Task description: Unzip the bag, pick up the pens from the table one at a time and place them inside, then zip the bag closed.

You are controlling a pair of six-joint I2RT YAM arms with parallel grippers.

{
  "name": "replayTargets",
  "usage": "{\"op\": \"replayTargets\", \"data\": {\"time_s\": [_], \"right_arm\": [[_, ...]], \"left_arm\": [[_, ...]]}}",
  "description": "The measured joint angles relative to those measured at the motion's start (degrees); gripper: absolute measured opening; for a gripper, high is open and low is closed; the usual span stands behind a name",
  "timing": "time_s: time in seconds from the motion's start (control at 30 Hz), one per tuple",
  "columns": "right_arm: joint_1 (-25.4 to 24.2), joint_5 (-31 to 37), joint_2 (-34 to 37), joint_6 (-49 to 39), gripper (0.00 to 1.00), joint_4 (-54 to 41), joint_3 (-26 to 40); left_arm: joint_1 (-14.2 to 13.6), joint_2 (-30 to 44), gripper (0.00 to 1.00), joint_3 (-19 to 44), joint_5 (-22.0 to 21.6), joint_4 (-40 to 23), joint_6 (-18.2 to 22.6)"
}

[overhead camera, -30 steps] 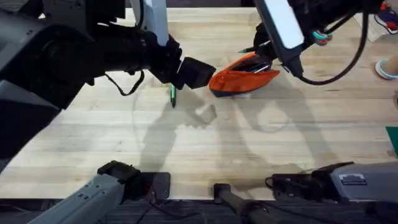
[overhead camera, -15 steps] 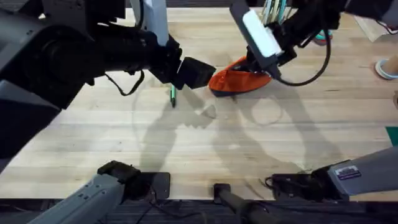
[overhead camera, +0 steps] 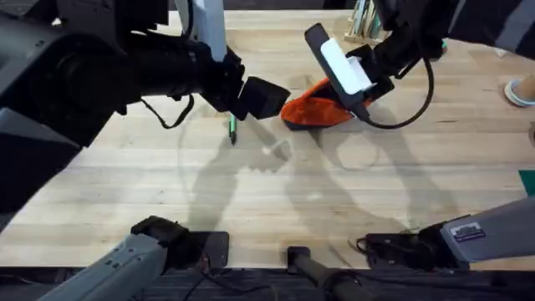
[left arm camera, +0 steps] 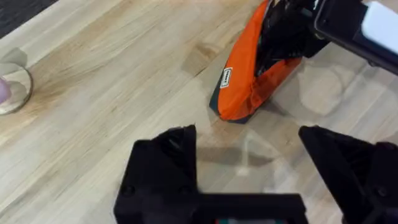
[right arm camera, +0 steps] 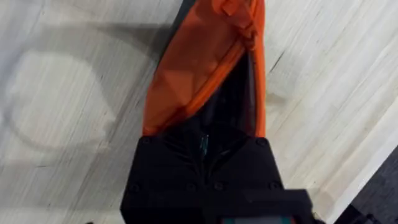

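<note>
A: Where is the bag?
B: The bag (overhead camera: 316, 107) lies on the table (overhead camera: 251, 201) at the far middle, orange with a dark blue base. Its zipper is open, and the dark lining shows in the right wrist view (right arm camera: 211, 81).

A: And the left gripper?
B: The left gripper (left arm camera: 249, 168) hangs just beside the bag's left end, apart from it. Its two black fingers (left arm camera: 168, 155) stand wide apart with bare wood between them; it holds nothing. In the overhead view it shows as a dark block (overhead camera: 261, 97) at the end of the large, blurred left arm.

A: The right gripper?
B: The right gripper (overhead camera: 355, 92) sits at the bag's right end, over the open mouth. In its wrist view the black gripper body (right arm camera: 205, 168) covers the near end of the opening, and its fingers are closed.

A: Which pens are visible?
B: A green pen (overhead camera: 232, 128) lies on the table just under the left gripper, left of the bag and not touching it. A thin green sliver (right arm camera: 203, 143) shows inside the bag's mouth at the right gripper; what it is cannot be told.

A: Anything else?
B: A cluster of pale pens (overhead camera: 364, 18) stands at the far edge behind the right arm
</note>
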Motion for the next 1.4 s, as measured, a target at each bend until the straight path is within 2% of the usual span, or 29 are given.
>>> {"op": "replayTargets", "data": {"time_s": [0.03,0.07,0.23,0.27,0.3,0.77,0.97,1.4], "right_arm": [[0.0,0.0,0.0,0.0,0.047,0.0,0.0],[0.0,0.0,0.0,0.2,0.112,0.0,0.0],[0.0,0.0,0.0,0.0,0.84,0.5,0.0],[0.0,0.0,0.0,-0.1,0.955,0.6,0.0],[0.0,0.0,0.0,-0.2,0.986,0.5,0.0],[0.3,0.2,-0.3,-0.1,0.997,0.6,0.0],[0.6,0.4,-4.1,1.0,0.997,0.9,-0.3],[0.6,0.4,-12.5,13.3,0.997,2.0,-0.3]], "left_arm": [[0.0,0.0,0.994,0.0,0.0,0.0,0.0],[0.0,0.0,0.994,0.0,0.0,0.0,0.0],[0.0,0.0,0.993,0.0,0.0,0.0,0.0],[0.0,0.0,0.993,0.0,0.0,0.0,0.0],[0.0,0.0,0.992,0.0,0.0,0.0,0.0],[0.0,0.0,0.992,0.0,0.0,0.0,0.0],[0.0,0.0,0.993,0.0,0.0,0.0,0.0],[0.0,0.0,0.993,0.0,0.0,0.0,0.0]]}}
